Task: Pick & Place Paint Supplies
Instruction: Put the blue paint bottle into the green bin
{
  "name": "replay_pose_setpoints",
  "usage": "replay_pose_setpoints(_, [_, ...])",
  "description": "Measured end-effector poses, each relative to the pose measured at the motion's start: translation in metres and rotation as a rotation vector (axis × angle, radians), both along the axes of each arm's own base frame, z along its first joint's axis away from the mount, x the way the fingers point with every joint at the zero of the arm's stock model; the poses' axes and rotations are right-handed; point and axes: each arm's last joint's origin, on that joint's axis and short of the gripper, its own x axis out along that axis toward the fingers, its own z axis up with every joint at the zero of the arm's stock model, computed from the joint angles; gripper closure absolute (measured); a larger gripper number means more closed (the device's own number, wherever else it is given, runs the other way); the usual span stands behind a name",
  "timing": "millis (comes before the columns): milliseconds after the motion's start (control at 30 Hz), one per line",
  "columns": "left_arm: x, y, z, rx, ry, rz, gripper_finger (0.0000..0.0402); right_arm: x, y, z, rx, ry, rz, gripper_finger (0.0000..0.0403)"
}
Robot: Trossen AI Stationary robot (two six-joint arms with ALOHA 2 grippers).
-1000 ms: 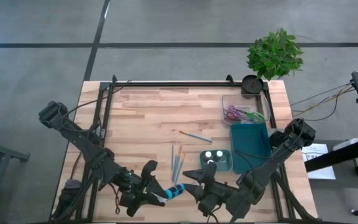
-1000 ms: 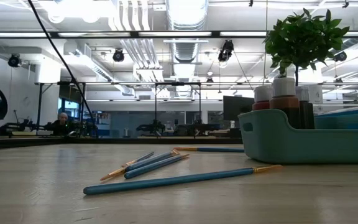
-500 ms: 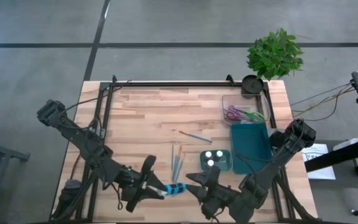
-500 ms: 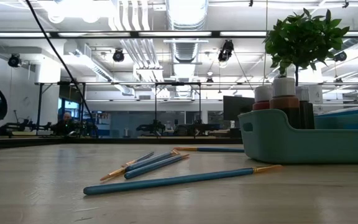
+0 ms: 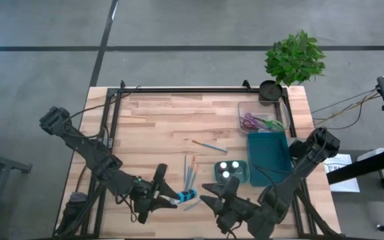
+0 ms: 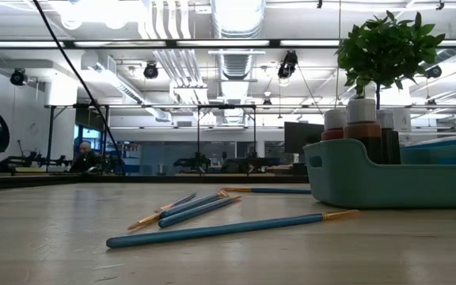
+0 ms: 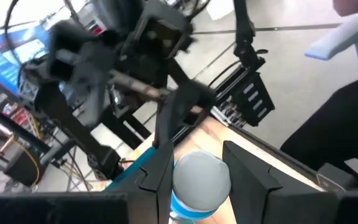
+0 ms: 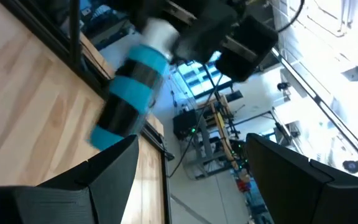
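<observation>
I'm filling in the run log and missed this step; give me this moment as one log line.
left gripper: shut on blue paint tube, near front edge | right gripper: open, empty, facing tube | teal caddy: three bottles inside | brushes: on table

**Much of the Paint Station Sits Out of Clear Sight**

The blue paint tube (image 7: 199, 186) runs off the left wrist view's lower edge, only its grey cap end showing between dark fingers (image 7: 157, 171). In the right wrist view the same tube is smeared by blur, its label unreadable. The teal bin (image 6: 386, 174) is cut by the low view's right edge, and its wall hides the lower halves of the bottles (image 6: 362, 119) inside. From above, the contents of the clear tray (image 5: 261, 122) are too small to name. Both arms come in over the table's left and right sides in the high view. A distant person (image 6: 81, 155) is too small to describe.
</observation>
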Motion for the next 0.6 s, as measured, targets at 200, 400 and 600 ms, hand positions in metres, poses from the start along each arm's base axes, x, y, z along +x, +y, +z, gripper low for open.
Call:
replay_pose_setpoints(200, [-0.001,0.002,-0.004,-0.014,0.055,0.021,0.0285,-0.006,0.009,-0.004,-0.074,0.077,0.126,0.0111])
replay_pose_setpoints(400, [0.005,0.010,-0.009,-0.070,0.127,0.012,0.0285,-0.009,0.014,-0.007,-0.120,0.160,0.253,0.0111])
replay_pose_setpoints(600, [0.016,0.020,-0.017,-0.150,0.216,-0.023,0.0285,-0.006,0.011,0.002,-0.094,0.213,0.323,0.0111])
